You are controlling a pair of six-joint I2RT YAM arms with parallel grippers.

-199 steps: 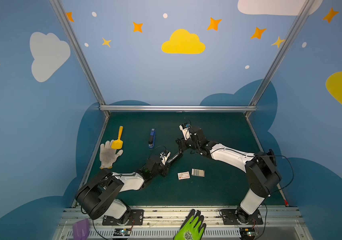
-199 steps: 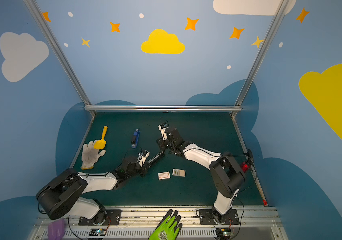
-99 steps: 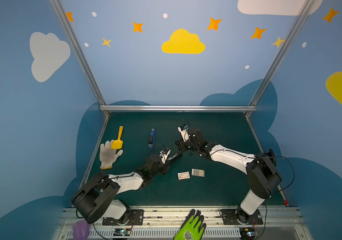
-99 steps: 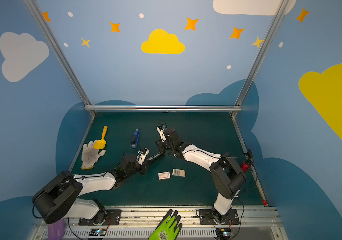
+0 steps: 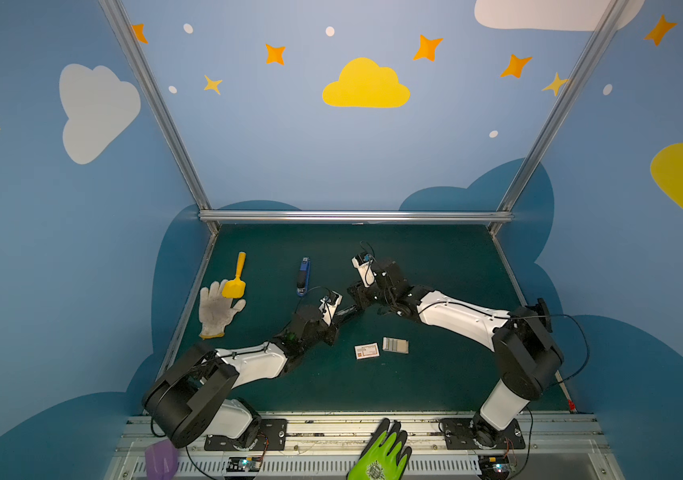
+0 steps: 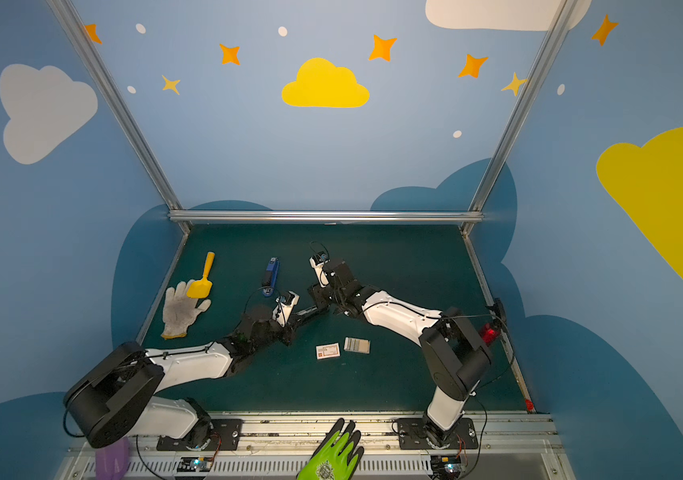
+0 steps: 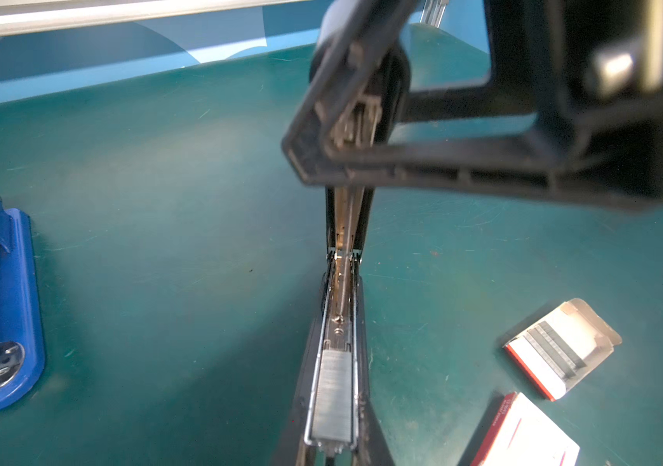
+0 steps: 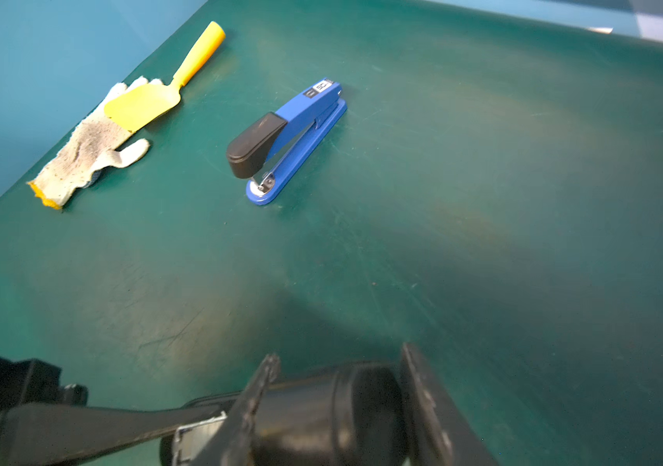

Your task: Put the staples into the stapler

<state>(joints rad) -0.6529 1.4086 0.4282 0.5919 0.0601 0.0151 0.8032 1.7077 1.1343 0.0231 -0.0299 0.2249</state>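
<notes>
Left arm has nudged up the frame in both top views, and the gap to the right gripper point(image 5: 357, 291) near mid-mat has narrowed. The left gripper point(image 5: 343, 311) stays clamped on the black stapler point(image 7: 311, 363). And look: a staple strip point(image 7: 333, 395) sits in the open channel, at the end the left gripper holds. The lid point(image 7: 341, 72) is tilted up off the hinge, between the right gripper's jaws. Pinching it or letting go? I can't tell. Loading looks done to me, with only shutting the lid left. Spare staples point(image 7: 551, 349) lie in their tray point(image 5: 395, 345), lower right of centre, just beside the white box point(image 5: 366, 351).
</notes>
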